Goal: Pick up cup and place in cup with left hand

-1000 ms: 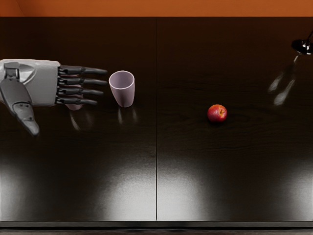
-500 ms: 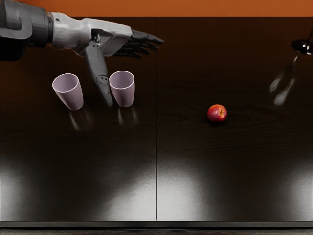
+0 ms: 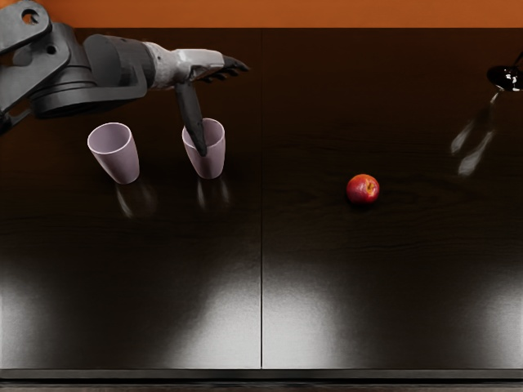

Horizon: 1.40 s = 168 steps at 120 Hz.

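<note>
My left hand (image 3: 219, 106) reaches in from the picture's left, above and behind the right-hand cup (image 3: 211, 162). Its fingers are extended and hold nothing, and the thumb hangs down across that cup's mouth in the picture; whether it touches the cup I cannot tell. The left-hand cup (image 3: 121, 164), also pale pink-purple, is upright below the forearm. Both cups stand apart on the dark table (image 3: 245, 245).
A red apple (image 3: 363, 189) lies right of the table's centre seam. At the far right edge is a shiny dark object (image 3: 505, 77), partly cut off by the frame. An orange surface (image 3: 327, 13) borders the table's back.
The left hand moved from over the left-hand cup to the right and back, its palm turning edge-on. Lately its thumb swung across the right-hand cup. Both cups stayed put.
</note>
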{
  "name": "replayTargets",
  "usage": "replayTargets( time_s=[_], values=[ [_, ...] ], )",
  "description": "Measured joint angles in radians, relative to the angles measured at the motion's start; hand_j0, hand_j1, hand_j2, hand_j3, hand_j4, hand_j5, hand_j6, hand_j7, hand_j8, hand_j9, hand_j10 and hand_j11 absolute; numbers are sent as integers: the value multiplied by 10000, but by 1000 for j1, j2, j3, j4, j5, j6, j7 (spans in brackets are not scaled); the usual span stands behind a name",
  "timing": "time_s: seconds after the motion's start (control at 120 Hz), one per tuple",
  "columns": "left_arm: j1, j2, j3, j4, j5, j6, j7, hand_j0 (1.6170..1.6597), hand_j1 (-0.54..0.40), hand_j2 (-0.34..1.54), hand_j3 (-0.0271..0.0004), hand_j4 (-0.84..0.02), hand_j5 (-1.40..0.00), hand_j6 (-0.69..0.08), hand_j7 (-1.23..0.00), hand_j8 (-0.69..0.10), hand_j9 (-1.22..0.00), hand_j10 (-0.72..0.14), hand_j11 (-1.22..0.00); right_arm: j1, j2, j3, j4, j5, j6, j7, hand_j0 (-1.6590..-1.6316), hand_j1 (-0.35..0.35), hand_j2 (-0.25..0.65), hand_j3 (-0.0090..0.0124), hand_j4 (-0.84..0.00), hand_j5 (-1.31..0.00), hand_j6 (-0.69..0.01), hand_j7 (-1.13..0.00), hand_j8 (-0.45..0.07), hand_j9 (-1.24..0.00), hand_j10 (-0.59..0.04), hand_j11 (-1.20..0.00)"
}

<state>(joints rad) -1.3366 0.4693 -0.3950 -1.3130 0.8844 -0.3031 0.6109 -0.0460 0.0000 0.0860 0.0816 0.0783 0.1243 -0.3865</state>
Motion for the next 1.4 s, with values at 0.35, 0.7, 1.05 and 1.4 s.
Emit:
replayTargets(
  time_s=[0.35,0.7,1.05,1.4],
  values=[
    [59,-38,79,43,63,132,0,16581,2402,196,0,-942,-1193,-952,-1192,-948,-1191,-937,-1190,0,0,0,0,0,0,1,-16581,-3491,1,0,-5,-1,-7,0,-6,-1,-4,0],
    [43,-171,102,311,118,155,0,16581,2120,245,0,-1178,-1500,-1188,-1499,-1184,-1498,-1173,-1497,0,0,0,0,0,0,1,-16581,-3491,1,0,-5,-1,-7,0,-5,-1,-4,0],
    [48,-260,136,372,120,154,0,16581,2076,253,0,-1213,-1548,-1222,-1547,-1219,-1546,-1208,-1545,0,0,0,0,0,0,1,-16581,-3491,1,0,-5,-1,-7,0,-5,-1,-3,0],
    [51,-288,157,403,119,156,0,16581,2046,258,0,-1238,-1580,-1248,-1578,-1244,-1577,-1233,-1577,0,0,0,0,0,0,1,-16581,-3491,1,0,-5,-1,-7,0,-5,-1,-4,0]
  ],
)
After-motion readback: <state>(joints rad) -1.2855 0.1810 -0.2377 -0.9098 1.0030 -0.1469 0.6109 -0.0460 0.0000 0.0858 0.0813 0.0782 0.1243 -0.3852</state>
